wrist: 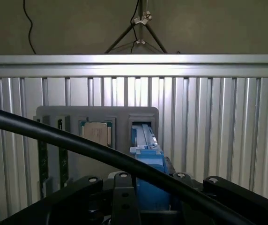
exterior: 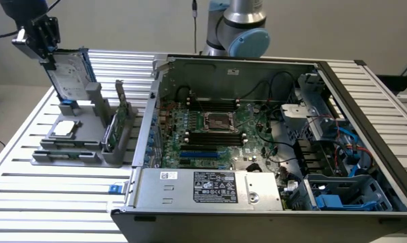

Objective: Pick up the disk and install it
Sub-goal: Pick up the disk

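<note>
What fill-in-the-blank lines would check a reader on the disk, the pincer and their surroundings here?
1. The pincer is at the upright disk, by its ____ edge.
2. The disk's plastic frame is coloured ____.
3. In the exterior view, the green card stands in the grey holder, next to the open computer ____.
Missing words: top; blue; case.

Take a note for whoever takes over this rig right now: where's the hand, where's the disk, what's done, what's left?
Hand: at the top edge of the disk, at the exterior view's left. Whether it grips the disk can't be told.
Disk: upright in the gray holder, beside the open computer case.
Done: the hand is at the disk.
Left: the disk is not yet out of the holder and not yet installed in the case.
</note>
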Available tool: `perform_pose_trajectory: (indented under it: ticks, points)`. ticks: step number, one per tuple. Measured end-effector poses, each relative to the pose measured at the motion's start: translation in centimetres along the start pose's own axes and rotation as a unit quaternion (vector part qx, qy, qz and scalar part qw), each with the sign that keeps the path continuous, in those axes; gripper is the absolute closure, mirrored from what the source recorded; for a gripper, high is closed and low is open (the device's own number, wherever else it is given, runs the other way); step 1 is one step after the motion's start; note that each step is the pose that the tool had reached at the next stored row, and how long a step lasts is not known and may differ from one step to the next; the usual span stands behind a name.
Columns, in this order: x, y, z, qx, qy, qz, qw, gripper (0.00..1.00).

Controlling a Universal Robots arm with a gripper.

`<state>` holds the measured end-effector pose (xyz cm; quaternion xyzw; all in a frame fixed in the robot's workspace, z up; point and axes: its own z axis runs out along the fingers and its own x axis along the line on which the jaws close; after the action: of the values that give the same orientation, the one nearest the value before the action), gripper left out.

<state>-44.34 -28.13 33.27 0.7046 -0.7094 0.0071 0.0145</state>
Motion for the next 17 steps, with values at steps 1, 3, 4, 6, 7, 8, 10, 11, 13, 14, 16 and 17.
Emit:
perform_pose_trajectory:
  ticks: [1, 3, 4, 6, 7, 8, 10, 11, 13, 14, 16, 17]
  points:
    - [0.0, 0.0, -0.45, 0.0001, 0.0, 0.0, 1.0, 0.67]
    - [0.0, 0.01, -1.33, 0.0, 0.0, 0.0, 1.0, 0.67]
    - [0.0, 0.02, -1.83, 0.0001, 0.0, 0.0, 1.0, 0.67]
    - [0.1, 0.03, -2.72, 0.0, 0.0, 0.0, 1.0, 0.67]
    - [0.1, 0.03, -3.16, 0.0, 0.0, 0.0, 1.0, 0.67]
    - [0.1, 0.04, -3.61, 0.0, 0.0, 0.0, 1.0, 0.67]
    - [0.1, 0.04, -4.52, 0.0, 0.0, 0.0, 1.0, 0.67]
    - [0.1, 0.05, -5.0, 0.0, 0.0, 0.0, 1.0, 0.67]
    - [0.1, 0.04, -5.91, 0.0, 0.0, 0.0, 1.0, 0.67]
    - [0.1, 0.02, -6.36, 0.0, 0.0, 0.0, 1.0, 0.67]
    - [0.2, -0.05, -7.26, 0.0, 0.0, 0.0, 1.0, 0.67]
    - [0.2, -0.11, -7.71, 0.0001, 0.0, 0.0, 1.0, 0.67]
